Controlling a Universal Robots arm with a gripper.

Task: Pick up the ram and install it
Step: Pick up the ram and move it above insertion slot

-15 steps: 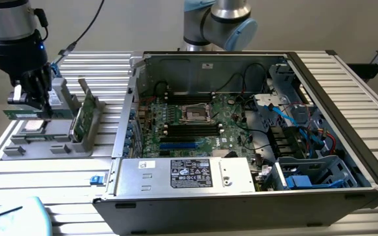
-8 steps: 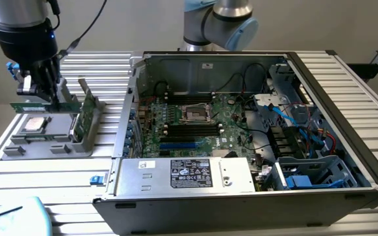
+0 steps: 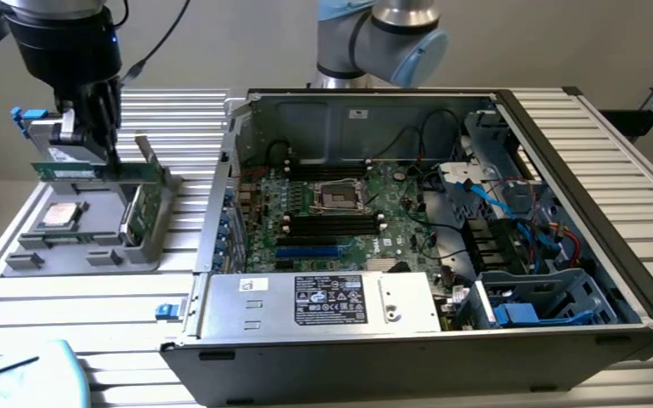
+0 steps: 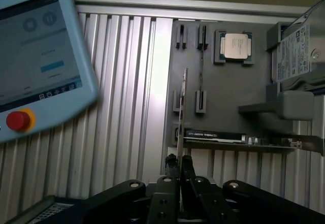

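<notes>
My gripper [image 3: 108, 158] hangs over the grey parts tray [image 3: 43, 255] at the exterior view's left, shut on the ram [image 3: 71, 171]. The ram is a slim green stick held level, lifted just above the tray. In the wrist view it appears edge-on as a thin strip [image 4: 183, 107] rising from between the closed fingertips [image 4: 172, 164] of the gripper [image 4: 178, 165]. The open computer case [image 3: 599, 255] lies to the exterior view's right, with the motherboard [image 3: 389, 208] and its dark memory slots [image 3: 326, 226] exposed.
A taller green card with a metal bracket [image 3: 145, 200] stands in the tray beside the ram. A silver processor [image 3: 61, 213] and a drive [image 4: 299, 51] also sit on the tray. A teach pendant [image 4: 40, 56] lies on the slatted table. The case holds a power supply [image 3: 320, 302] and cables [image 3: 530, 212].
</notes>
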